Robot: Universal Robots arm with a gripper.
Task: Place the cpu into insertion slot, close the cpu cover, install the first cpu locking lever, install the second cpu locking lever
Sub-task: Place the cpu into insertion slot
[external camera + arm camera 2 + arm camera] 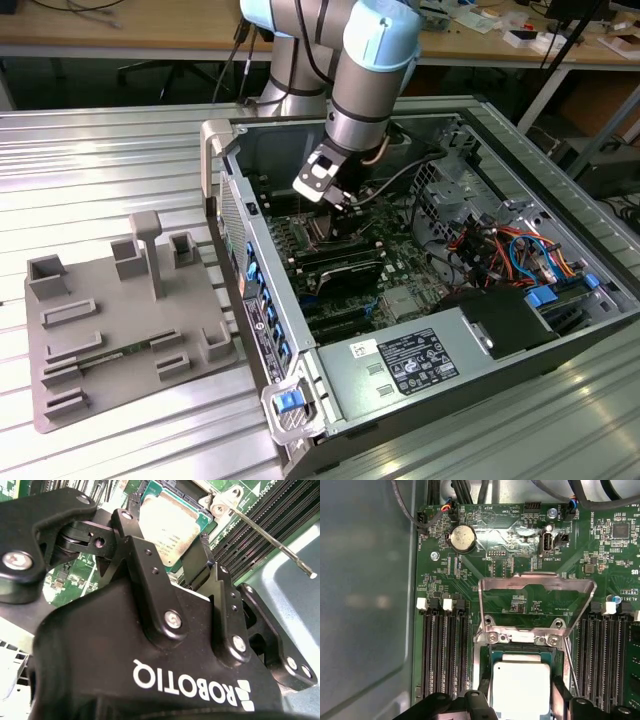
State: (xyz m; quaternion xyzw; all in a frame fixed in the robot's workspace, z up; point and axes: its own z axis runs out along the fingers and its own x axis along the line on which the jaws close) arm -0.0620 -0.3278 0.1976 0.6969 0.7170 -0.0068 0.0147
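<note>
Nearest: ribbed metal table (150,450) with a grey fixture tray (100,330) on it, just beside the computer case (270,300). The case lies on its side, lid off, so the board faces up for a top-down reach. The power supply (405,362) is at the near end, with the green motherboard (485,535) behind it.

Mid-case, the gripper (338,195) is down over the insertion slot (520,651), which sits between the memory slots (445,655). The cpu (521,690) lies flat and square inside the slot rim; it looks seated or nearly so. The gripper straddles it. I cannot tell whether it is clamped on the chip's edges or clear of them.

Just past the chip, the cpu cover (535,581) stands tipped up on its hinge, which leaves the socket open for the drop. A locking lever (270,535) is swung free alongside, so nothing is latched. Cover and lever steps not yet done.

Further back, the arm (365,70) comes down from the far side of the case.
</note>
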